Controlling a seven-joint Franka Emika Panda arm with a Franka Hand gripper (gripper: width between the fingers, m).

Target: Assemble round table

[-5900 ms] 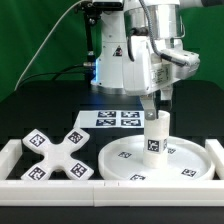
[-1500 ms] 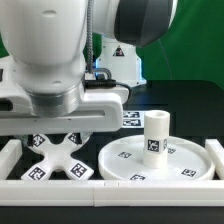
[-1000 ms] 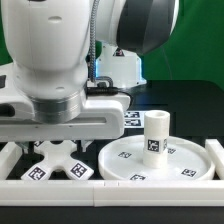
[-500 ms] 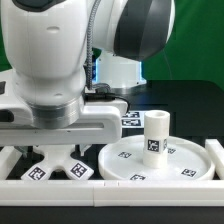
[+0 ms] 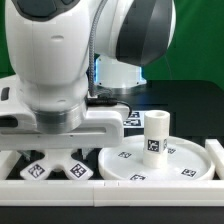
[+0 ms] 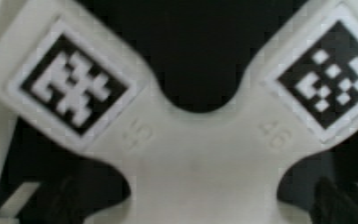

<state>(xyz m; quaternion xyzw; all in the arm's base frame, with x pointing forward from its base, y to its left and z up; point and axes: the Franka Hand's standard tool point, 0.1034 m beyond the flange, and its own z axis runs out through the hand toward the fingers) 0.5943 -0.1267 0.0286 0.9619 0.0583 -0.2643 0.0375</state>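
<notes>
The arm (image 5: 60, 50) is the biggest thing we see; it fills the exterior view's left and middle and hides much of the black table (image 5: 195, 105). On the exterior view's right lies the round disc (image 5: 190, 162), flat. Its front edge is close to the white rail (image 5: 150, 190) and its far side meets a raised white end piece (image 5: 215, 148). The table behind the disc is free. The cross base (image 5: 48, 170) lies flat beside the disc, also just behind the rail, directly under the arm. The leg (image 5: 155, 132) stands upright on the disc. The marker board (image 5: 131, 120) shows only a corner. The gripper (image 5: 58, 146) hangs low over the cross base, its jaws wide apart; in the wrist view two tagged arms of the cross fill the picture. Whether the jaws touch it we cannot tell.
</notes>
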